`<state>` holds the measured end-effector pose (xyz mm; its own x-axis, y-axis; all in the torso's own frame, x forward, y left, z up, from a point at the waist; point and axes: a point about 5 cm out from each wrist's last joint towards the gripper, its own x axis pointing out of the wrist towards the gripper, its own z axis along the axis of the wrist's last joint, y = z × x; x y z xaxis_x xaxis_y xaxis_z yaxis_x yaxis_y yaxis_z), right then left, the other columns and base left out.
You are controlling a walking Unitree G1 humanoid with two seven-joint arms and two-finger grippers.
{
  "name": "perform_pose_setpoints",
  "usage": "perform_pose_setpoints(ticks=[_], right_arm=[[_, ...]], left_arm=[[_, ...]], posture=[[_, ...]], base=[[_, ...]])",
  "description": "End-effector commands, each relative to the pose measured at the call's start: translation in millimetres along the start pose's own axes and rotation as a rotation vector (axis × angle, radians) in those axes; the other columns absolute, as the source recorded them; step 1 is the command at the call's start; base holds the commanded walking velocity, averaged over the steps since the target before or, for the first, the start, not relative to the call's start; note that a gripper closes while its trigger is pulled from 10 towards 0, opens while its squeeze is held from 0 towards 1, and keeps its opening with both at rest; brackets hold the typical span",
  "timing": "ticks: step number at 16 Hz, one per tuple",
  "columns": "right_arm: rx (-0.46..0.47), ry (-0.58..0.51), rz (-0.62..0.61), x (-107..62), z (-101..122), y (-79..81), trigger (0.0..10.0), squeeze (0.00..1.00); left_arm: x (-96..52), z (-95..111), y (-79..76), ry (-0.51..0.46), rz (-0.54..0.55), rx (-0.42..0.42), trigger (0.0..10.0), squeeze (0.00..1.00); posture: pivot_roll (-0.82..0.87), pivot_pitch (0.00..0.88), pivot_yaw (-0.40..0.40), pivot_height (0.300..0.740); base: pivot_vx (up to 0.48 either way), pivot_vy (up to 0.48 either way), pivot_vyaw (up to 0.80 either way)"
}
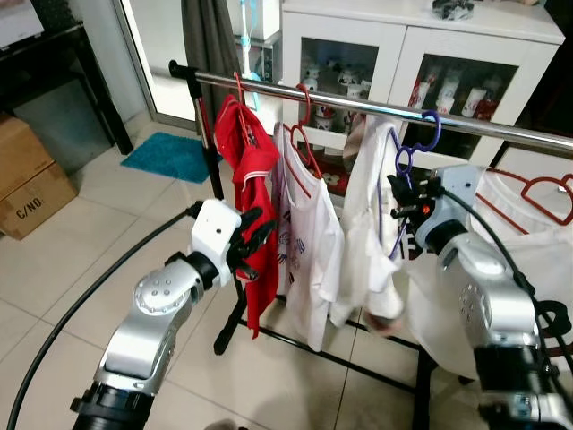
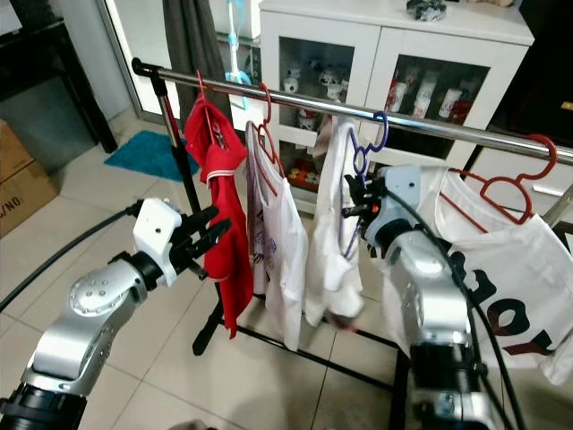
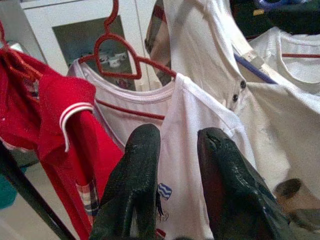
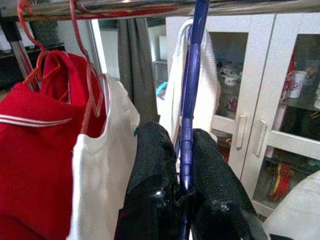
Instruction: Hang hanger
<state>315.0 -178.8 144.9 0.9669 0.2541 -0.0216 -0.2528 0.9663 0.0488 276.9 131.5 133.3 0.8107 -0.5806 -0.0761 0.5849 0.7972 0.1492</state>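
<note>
Right hand (image 4: 182,165) clamped on blue hanger (image 4: 189,100)

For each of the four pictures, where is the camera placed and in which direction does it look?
Left eye: on the head, looking down at the clothes rail; both arms show.
Right eye: same scene, shifted slightly.
Left wrist: along the open left gripper toward the white T-shirt.
Right wrist: along the right gripper, shut on the blue hanger.
Shared: the red shirt appears in all views.
</note>
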Motion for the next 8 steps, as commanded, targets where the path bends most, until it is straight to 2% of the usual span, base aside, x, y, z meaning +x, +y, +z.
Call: perform_pose_setpoints(ticks=[1,2,4,6,8], right_arm=[[0.008,-0.023,-0.015,-3.2,4.9,4.2,0.0,0.00],[0.020,-0.013,-0.036,-10.3,0.8,9.7,0.0,0.00],[0.013,0.033,-0.047,-18.6,-12.1,16.8,0.0,0.00],[0.001,0.069,-0.077,-23.4,-20.5,17.2,0.0,0.00],[-0.002,0.070,-0.083,-23.9,-19.0,16.9,0.0,0.00]], left_arm=[[-1.2,1.1,1.5,-0.002,0.016,0.009,10.0,0.00],[-2.1,0.2,1.4,-0.002,0.022,0.008,10.0,0.00],[-2.7,-0.6,1.2,0.000,0.026,0.005,10.0,0.00],[-2.5,-0.3,0.7,-0.001,0.029,0.004,10.0,0.00],[-2.3,-0.1,0.6,-0.001,0.029,0.005,10.0,0.00]], posture=[[-0.05,0.000,0.018,0.740],[-0.05,0.000,0.010,0.740],[-0.05,0.000,0.008,0.740],[-0.05,0.000,0.009,0.740],[-0.05,0.000,0.010,0.740]], base=[[0.000,0.000,0.00],[0.000,0.000,0.00],[-0.266,0.000,0.00],[-0.293,0.000,0.00],[-0.332,0.000,0.00]])
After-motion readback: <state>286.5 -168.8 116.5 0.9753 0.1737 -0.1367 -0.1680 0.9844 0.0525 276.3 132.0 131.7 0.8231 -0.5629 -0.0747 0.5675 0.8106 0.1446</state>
